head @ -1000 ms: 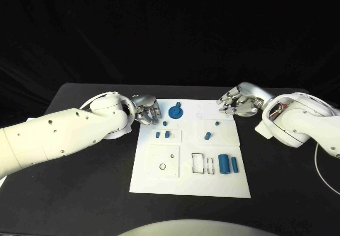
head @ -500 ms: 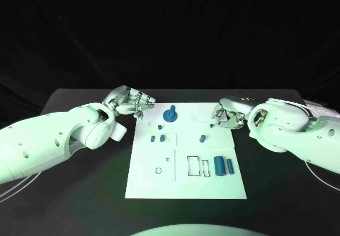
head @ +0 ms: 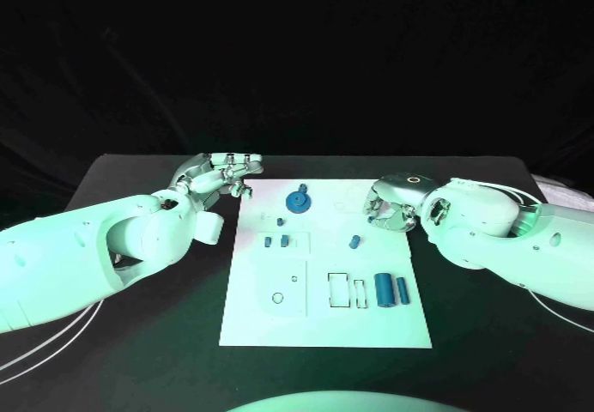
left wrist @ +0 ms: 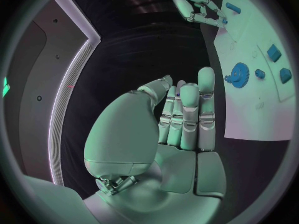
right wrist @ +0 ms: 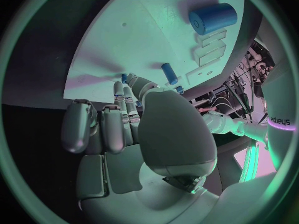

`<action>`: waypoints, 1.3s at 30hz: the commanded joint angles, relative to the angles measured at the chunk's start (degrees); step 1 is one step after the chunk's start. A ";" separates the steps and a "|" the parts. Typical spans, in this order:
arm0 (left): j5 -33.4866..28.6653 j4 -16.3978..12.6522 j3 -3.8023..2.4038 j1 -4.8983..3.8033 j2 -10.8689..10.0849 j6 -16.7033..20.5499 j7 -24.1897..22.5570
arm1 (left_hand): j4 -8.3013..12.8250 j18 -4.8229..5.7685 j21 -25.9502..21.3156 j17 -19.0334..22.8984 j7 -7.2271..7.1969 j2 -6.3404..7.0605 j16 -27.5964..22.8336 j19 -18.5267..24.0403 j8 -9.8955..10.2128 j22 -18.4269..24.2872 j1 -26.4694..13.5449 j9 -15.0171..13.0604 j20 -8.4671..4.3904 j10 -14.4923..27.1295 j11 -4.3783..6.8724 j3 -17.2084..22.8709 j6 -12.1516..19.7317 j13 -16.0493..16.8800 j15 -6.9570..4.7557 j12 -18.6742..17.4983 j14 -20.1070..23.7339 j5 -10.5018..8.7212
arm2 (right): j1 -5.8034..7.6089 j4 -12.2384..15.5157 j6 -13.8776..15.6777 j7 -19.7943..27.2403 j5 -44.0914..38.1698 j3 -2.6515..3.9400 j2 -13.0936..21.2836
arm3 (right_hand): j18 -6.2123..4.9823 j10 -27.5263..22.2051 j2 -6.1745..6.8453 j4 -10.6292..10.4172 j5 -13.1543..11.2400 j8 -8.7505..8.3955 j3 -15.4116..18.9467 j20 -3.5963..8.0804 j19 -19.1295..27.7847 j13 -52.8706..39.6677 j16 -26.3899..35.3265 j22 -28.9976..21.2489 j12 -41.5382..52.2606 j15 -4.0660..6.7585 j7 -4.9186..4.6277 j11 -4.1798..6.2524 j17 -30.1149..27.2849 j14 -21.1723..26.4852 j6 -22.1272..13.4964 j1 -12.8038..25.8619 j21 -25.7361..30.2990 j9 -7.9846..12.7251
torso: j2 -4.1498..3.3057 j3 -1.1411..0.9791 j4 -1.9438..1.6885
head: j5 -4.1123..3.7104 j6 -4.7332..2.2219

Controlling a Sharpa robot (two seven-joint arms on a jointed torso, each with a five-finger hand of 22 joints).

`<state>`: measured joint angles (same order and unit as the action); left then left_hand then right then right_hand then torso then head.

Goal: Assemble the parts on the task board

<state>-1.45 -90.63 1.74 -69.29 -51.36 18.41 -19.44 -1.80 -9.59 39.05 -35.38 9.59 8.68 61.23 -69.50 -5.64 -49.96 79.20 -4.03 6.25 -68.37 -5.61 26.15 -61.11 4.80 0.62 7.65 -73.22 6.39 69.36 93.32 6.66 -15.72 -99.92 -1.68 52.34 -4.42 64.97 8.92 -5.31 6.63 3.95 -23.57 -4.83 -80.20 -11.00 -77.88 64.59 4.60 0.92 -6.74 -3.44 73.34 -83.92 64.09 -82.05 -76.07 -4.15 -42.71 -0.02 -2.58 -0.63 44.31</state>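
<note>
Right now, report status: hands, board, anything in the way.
Left hand open, off the task board's far left corner. Right hand at its right edge, grip unclear. Blue gear and two cylinders untouched. Nothing blocking.

You can read one word here: "sharpa", in dark letters running sideways at the far right edge of the right wrist view, on the pale green-lit white arm casing [right wrist: 276,122] there. On the flat white rectangular task board [head: 324,322] in the middle of the head view, faint dark marks sit beside the cut-outs, but they are too small for you to read. You find no legible numbers, labels or signs on the small blue parts or the black table.
</note>
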 commanded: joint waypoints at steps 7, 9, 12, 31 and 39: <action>-3.82 -0.65 -0.03 0.04 -0.20 -1.10 -2.16 | 0.07 -0.71 -0.65 0.32 -0.04 -0.27 -0.51 0.39 -0.39 0.24 -0.08 0.02 0.08 0.12 0.34 -0.50 -0.16 0.11 -0.12 0.19 0.50 -0.12 | -0.62 -1.06 -2.71 -0.65 -2.16 -0.02 -1.07 | -0.59 1.12 0.00 0.30 -0.05 -0.10 -1.25 0.14 0.14 1.18 0.22 -0.14 -0.23 0.47 0.29 0.14 -0.07 -3.10 0.45 0.43 0.40 -0.05 | -0.01 -0.06 -0.09 | -0.11 0.47; -3.83 -0.68 -0.03 0.04 -0.22 -1.13 -2.08 | 0.10 -0.73 -0.79 0.43 -0.04 -0.30 -0.56 0.43 -0.40 0.34 -0.04 0.02 0.07 0.15 0.34 -0.57 -0.16 0.12 -0.13 0.23 0.56 -0.11 | -0.71 -1.15 -3.09 -0.73 -2.42 -0.02 -1.23 | -0.59 1.86 -0.28 0.70 -0.05 0.12 -1.77 0.16 0.08 1.55 0.23 -0.13 0.01 0.47 0.35 0.29 -0.08 -3.12 1.08 0.24 0.41 -0.19 | 0.01 -0.08 -0.02 | -0.04 0.53; -3.84 -0.71 -0.03 0.04 -0.27 -1.21 -1.94 | 0.12 -0.74 -0.85 0.48 -0.04 -0.31 -0.58 0.45 -0.40 0.38 -0.03 0.02 0.07 0.16 0.34 -0.60 -0.16 0.12 -0.13 0.25 0.58 -0.11 | -0.84 -1.24 -3.80 -1.04 -3.11 -0.02 -1.38 | -0.58 2.91 -0.63 1.46 -0.17 0.36 -2.52 0.23 -0.03 1.96 0.16 -0.02 0.29 0.53 0.42 0.45 0.01 -3.16 1.91 -0.16 0.37 -0.36 | -0.01 -0.09 -0.01 | -0.02 0.61; -3.85 -0.61 -0.03 0.04 -0.44 -1.38 -1.41 | 0.38 -0.80 -1.40 0.85 -0.03 -0.52 -0.73 0.57 -0.45 0.79 0.32 0.04 0.04 0.30 0.35 -0.93 -0.15 0.17 -0.15 0.53 0.78 -0.05 | -1.63 0.19 2.26 -1.96 -6.02 -0.04 -1.30 | -0.37 7.68 -2.69 4.17 -1.63 1.36 -5.18 0.68 -0.78 3.02 -0.39 1.08 0.99 1.09 0.67 1.03 0.60 -3.38 5.55 0.15 -0.27 -1.52 | 0.04 -0.12 0.06 | -0.54 0.85; -3.85 -0.29 -0.03 0.04 -0.48 -1.44 -1.24 | 0.38 -0.80 -1.40 0.85 -0.02 -0.52 -0.73 0.57 -0.45 0.79 0.32 0.04 0.04 0.30 0.35 -0.93 -0.15 0.17 -0.15 0.53 0.78 -0.05 | -0.85 3.04 5.34 -2.63 -4.62 0.16 0.91 | -0.34 7.98 -2.57 4.09 -2.19 1.28 -5.18 0.70 -0.90 3.30 -0.44 1.20 0.63 1.06 0.64 0.94 0.60 -3.38 5.69 1.29 -0.36 -1.73 | 0.07 -0.08 0.05 | -0.62 0.77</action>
<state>-4.99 -90.90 1.74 -69.24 -51.85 18.07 -20.33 -1.48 -9.48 37.82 -34.58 9.58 8.44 60.86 -69.29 -5.93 -49.25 79.45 -4.04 6.46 -68.17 -5.41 25.54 -61.09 4.88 0.62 7.98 -72.83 6.39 68.34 95.93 9.35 -17.81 -104.76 -1.60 53.13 -4.41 71.85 6.26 -1.11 4.61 5.01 -28.40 -4.20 -80.83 -7.65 -78.12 65.71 5.43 1.55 -6.04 -3.33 74.02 -84.13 69.28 -81.21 -76.13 -5.89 -42.66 -0.12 -2.54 -1.22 45.16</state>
